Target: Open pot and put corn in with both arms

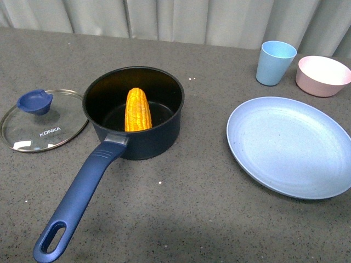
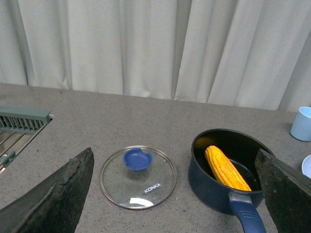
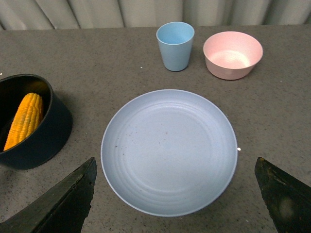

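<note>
The dark navy pot (image 1: 159, 139) stands open on the grey table, its long blue handle (image 1: 82, 194) pointing to the near left. The yellow corn cob (image 1: 137, 109) leans inside it, also seen in the left wrist view (image 2: 226, 167) and the right wrist view (image 3: 24, 119). The glass "KONKA" lid (image 1: 44, 121) with its blue knob (image 1: 34, 101) lies flat on the table left of the pot. Neither arm shows in the front view. My left gripper (image 2: 177, 194) is open and empty, high above lid and pot. My right gripper (image 3: 177, 194) is open and empty above the plate.
A large pale blue plate (image 1: 290, 145) lies to the right of the pot. A light blue cup (image 1: 275, 63) and a small pink bowl (image 1: 322, 75) stand behind it. A grey rack (image 2: 22, 121) shows at the far left. Curtains hang behind the table.
</note>
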`<control>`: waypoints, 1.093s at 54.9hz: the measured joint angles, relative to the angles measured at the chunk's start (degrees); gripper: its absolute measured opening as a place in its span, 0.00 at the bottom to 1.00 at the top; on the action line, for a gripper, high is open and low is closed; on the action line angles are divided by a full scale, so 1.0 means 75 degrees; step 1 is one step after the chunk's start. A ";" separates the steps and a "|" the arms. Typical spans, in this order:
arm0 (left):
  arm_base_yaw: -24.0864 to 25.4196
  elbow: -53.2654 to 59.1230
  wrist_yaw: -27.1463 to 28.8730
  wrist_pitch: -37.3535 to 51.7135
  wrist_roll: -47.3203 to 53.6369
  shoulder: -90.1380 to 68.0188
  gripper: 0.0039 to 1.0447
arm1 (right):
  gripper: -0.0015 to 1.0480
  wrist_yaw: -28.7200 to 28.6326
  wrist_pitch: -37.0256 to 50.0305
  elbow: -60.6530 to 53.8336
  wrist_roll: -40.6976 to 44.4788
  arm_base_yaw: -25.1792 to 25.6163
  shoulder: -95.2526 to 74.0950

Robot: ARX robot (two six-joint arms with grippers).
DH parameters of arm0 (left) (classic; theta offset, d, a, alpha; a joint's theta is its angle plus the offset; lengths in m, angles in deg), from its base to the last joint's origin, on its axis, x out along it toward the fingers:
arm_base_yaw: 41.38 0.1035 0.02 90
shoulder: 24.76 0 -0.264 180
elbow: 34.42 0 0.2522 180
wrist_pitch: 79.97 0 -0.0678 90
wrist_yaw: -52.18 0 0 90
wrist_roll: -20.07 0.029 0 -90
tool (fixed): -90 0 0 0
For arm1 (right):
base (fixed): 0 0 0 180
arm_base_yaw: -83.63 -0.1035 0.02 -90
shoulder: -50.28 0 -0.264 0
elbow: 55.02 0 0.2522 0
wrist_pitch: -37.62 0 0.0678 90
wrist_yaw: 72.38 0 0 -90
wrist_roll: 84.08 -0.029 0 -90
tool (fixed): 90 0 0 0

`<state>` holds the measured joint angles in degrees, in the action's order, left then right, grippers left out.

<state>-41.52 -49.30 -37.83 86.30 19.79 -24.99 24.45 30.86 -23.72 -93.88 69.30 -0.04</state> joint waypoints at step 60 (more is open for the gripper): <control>0.0000 0.0000 0.0003 0.0000 0.0000 0.0000 0.94 | 0.10 -0.0901 0.0912 -0.2299 0.1285 0.1891 0.4881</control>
<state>-41.52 -49.30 -37.81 86.30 19.79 -24.99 17.69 37.70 -40.97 -84.25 83.48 36.57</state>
